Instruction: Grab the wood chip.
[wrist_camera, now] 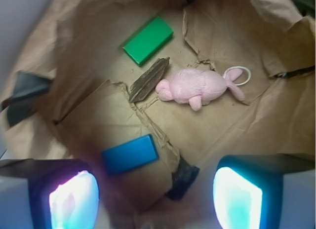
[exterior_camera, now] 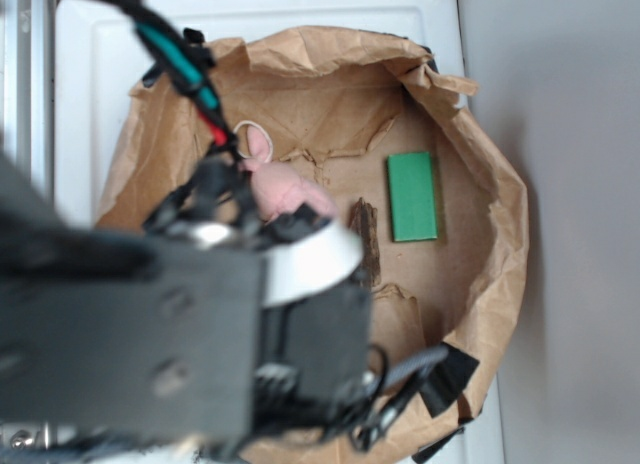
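The wood chip [wrist_camera: 149, 80] [exterior_camera: 365, 239] is a narrow dark brown sliver lying flat on the brown paper in the bag. It lies between the green block [wrist_camera: 147, 40] [exterior_camera: 413, 196] and the pink plush toy [wrist_camera: 199, 86] [exterior_camera: 288, 189]. In the wrist view my gripper [wrist_camera: 155, 199] hangs open well above the bag floor, nothing between its glowing fingers [wrist_camera: 74, 199]. The chip is ahead of the gripper, far from the fingertips. In the exterior view the arm hides the gripper and covers the bag's left half.
A blue block [wrist_camera: 130, 154] lies on the paper just ahead of the left finger. A dark piece of tape [wrist_camera: 182, 177] sits near it. The crumpled paper bag walls [exterior_camera: 495, 214] ring all the objects. White surface lies outside the bag.
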Tool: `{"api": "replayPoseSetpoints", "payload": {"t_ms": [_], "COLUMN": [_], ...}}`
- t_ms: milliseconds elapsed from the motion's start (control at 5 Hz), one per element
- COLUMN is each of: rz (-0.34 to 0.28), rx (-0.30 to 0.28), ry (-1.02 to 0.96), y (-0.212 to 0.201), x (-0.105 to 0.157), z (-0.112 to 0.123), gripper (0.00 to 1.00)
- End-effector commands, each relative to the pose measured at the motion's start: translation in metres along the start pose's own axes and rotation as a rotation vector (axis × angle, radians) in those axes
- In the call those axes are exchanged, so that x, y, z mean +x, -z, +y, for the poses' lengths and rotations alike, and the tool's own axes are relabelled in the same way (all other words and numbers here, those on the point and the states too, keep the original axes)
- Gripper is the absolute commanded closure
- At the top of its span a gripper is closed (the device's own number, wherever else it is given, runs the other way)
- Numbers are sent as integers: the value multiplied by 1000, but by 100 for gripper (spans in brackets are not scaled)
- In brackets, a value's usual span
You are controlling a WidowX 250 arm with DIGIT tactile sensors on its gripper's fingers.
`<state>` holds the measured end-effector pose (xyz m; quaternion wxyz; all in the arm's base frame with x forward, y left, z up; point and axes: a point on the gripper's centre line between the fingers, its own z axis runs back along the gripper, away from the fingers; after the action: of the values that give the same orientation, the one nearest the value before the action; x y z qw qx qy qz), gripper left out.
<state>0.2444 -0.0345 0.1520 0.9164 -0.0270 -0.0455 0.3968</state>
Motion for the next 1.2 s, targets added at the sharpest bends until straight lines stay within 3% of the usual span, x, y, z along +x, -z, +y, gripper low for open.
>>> {"api": "replayPoseSetpoints", "payload": {"t_ms": [0, 600, 800, 1000], "rz": [-49, -49, 9, 8], "rx": [-64, -64, -42, -48], "ry": [-105, -105, -271, -343], "y": [10, 10, 20, 43], "x": [20, 20, 39, 51], "z": [-3, -3, -15, -20], "gripper": [0, 0, 0, 0]}}
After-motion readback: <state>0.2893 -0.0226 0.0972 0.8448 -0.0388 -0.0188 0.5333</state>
